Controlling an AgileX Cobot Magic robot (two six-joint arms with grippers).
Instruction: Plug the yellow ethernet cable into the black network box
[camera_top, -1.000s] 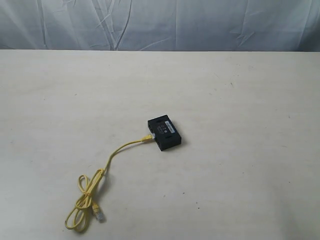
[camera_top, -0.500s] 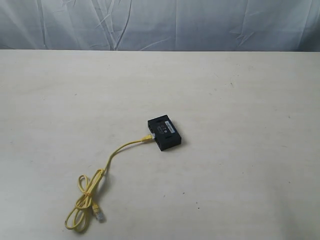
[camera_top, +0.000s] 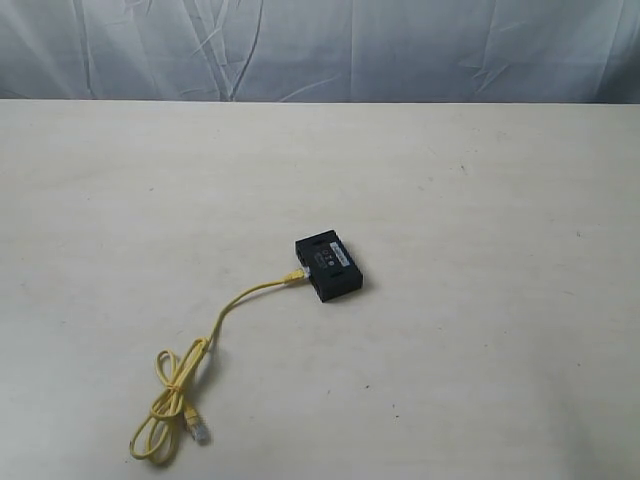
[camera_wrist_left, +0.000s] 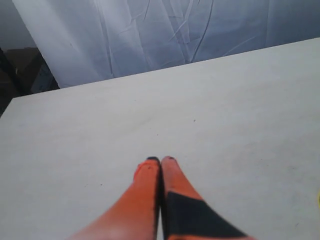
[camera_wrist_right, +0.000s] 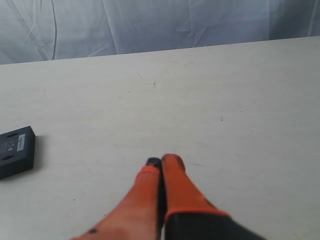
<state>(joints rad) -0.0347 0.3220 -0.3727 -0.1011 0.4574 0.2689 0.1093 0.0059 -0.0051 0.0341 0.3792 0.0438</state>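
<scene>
Lying on the desk (camera_top: 480, 180): the black network box (camera_top: 328, 267) is seen flat near the middle, label upward.
Yellow ethernet cable (camera_top: 235, 300): one end is met with the box's left side; the rest is trailed to a tied loop at the front left, with the free plug beside it.
Left hand (camera_wrist_left: 160, 160): held over bare desk, fingers pressed together, nothing gripped.
Right hand (camera_wrist_right: 161, 160): likewise closed and empty, well apart from the box.
Change: none is seen against the exterior view half a second ago.

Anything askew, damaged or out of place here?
Nothing stands out. The thin yellow ethernet cable lies partly looped, one end against the small flat black network box, the other end's clear plug lying free.
</scene>
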